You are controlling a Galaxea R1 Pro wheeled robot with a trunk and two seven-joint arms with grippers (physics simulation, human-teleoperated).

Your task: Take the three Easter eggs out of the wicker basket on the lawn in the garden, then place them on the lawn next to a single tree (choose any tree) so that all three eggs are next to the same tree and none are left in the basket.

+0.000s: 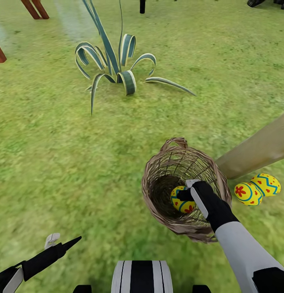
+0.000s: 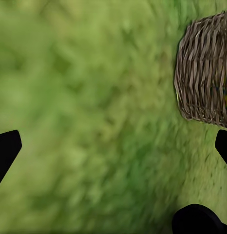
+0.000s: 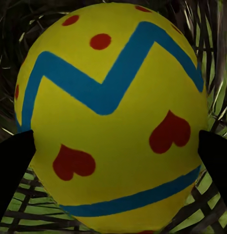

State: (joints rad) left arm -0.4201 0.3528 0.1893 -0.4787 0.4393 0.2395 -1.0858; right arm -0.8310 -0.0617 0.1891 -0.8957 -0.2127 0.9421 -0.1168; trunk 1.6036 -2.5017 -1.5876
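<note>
While the right gripper (image 1: 186, 194) reaches down inside the wicker basket (image 1: 158, 171), its 2 black fingers (image 3: 13, 161) sit on opposite flanks of the last egg (image 3: 113, 122) left in there, a yellow one with blue zigzag bands and red hearts and dots. From the right wrist the egg lies squarely between the fingertips, each dark tip meeting or nearly meeting its shell at the widest part, with the dark weave of the basket floor behind it; whether the pads are actually pressing the shell or just beside it is hard to tell at this closeness. The other 2 eggs (image 1: 256, 189) lie on the lawn (image 1: 56, 162) outside the basket, well clear of the right fingers on the far side of the rim, touching each other and resting right at the foot of the pale tan tree (image 1: 260, 148) trunk that leans out of the head view. The left gripper (image 1: 60, 242) hangs low over bare grass, well apart from the basket, its fingers spread wide with nothing between them; the left wrist view has the basket's woven wall (image 2: 203, 73) off beyond 1 fingertip (image 2: 7, 148). A striped spiky plant (image 1: 113, 69) grows farther off on the grass.
</note>
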